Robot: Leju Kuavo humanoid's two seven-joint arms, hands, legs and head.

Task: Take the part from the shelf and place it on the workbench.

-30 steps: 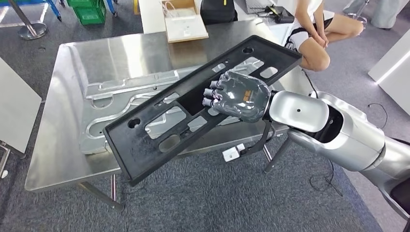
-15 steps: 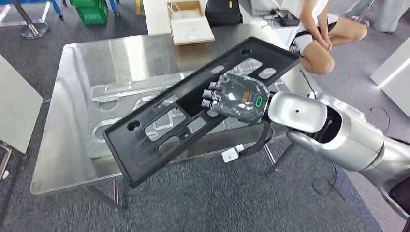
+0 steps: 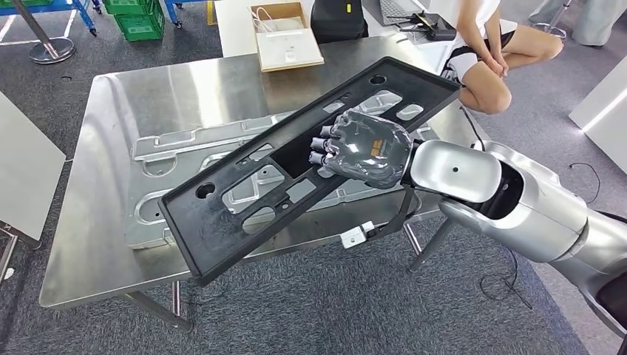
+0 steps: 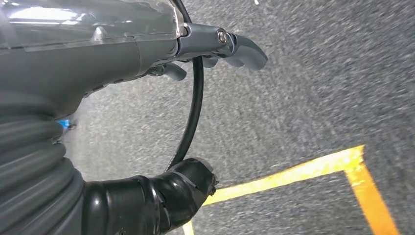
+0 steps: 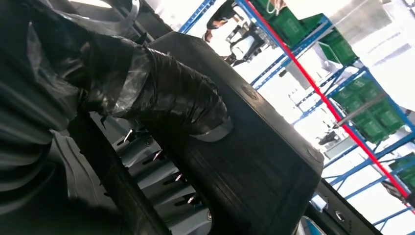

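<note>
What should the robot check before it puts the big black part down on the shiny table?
1. Right hand grips the black part: ok, its fingers go through an opening in the middle.
2. Part is over the workbench: not ok yet, one end sticks out past the near edge above the carpet.
3. Landing spot is free: not ok, a silver metal panel already lies under the part.
4. Part is level: cannot tell, it is held slanted across the table.
5. Person sitting past the far corner is out of the way: ok, but close to the part's far end.
6. Left hand is free: ok, it hangs over the floor.
</note>
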